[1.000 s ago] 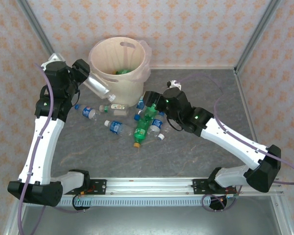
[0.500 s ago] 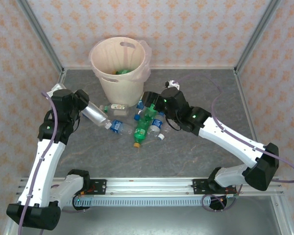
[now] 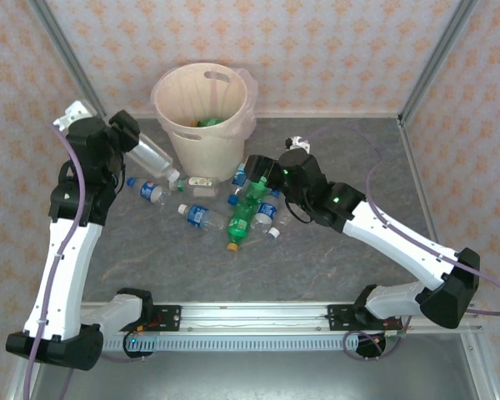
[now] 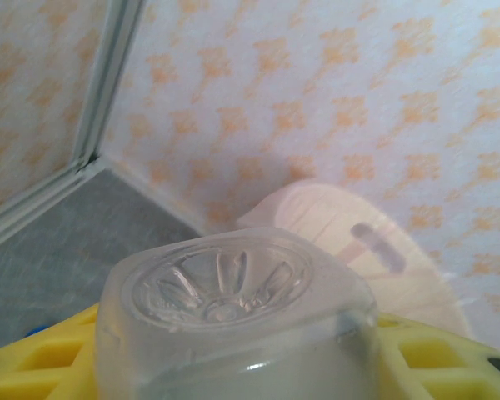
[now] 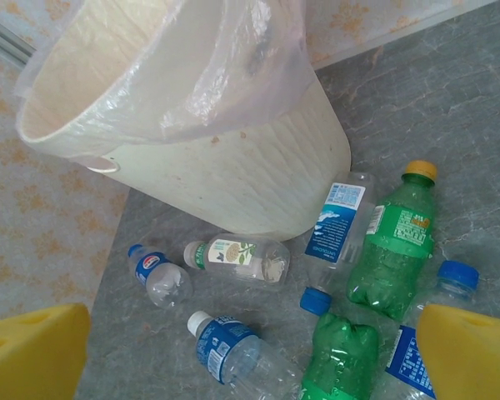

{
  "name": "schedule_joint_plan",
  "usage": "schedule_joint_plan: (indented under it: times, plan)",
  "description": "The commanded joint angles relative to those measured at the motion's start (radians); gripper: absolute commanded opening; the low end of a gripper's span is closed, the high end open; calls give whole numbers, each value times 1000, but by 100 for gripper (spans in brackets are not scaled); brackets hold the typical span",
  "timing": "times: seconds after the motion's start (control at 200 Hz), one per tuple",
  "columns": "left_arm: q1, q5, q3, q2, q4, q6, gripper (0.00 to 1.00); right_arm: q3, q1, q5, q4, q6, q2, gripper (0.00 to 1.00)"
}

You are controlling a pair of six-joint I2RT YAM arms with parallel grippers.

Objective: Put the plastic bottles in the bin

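**Clear bottle** (image 3: 152,156): held at its base end by the left pincer (image 4: 237,371), with yellow fingers (image 4: 437,350) clamped on either flank. It sits at upper left of the overhead view, apparently raised off the desk and just left of the bin, with its neck slanting down to the right (cap end nearest the bin wall).

**Bin** (image 3: 233,87): cream, upper centre, with a pinkish liner (image 5: 233,67) draped over the rim. Something green (image 3: 207,123) lies inside.

**Loose stock:** lying on the desk (image 3: 317,267) below and right of the bin.
- green bottles (image 5: 396,242) with yellow caps
- blue-labelled bottles (image 3: 202,218)
- one small bottle (image 3: 150,192) further left

**Right pincer** (image 5: 252,354): jaws spread wide and holding nothing, hovering above the green cluster.

**Hazards (judged):**
- The held bottle looks no higher than the rim, so a sideways swing without lift would strike or shove the bin.
- Slick, crushable plastic gripped near one end may pivot or slip.
- An early release would drop it outside the bin.
- The slack liner could snag the neck.
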Motion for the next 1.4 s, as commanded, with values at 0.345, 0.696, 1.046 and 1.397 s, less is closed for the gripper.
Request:
schedule_joint_plan:
  times: [0.345, 0.696, 1.046, 1.397]
  plan:
    - [-160, -95, 410, 343, 275, 219, 51, 28, 3, 58, -32, -4, -69, 100]
    - [-166, -61, 380, 495, 455, 450, 51, 4, 3, 93, -55, 10, -89, 100]
    - [-172, -95, 346, 557, 448, 533, 78, -5, 3, 99, -60, 15, -118, 100]
    - [-172, -67, 204, 392, 413, 418, 99, 1, 3, 94, -45, -2, -99, 100]
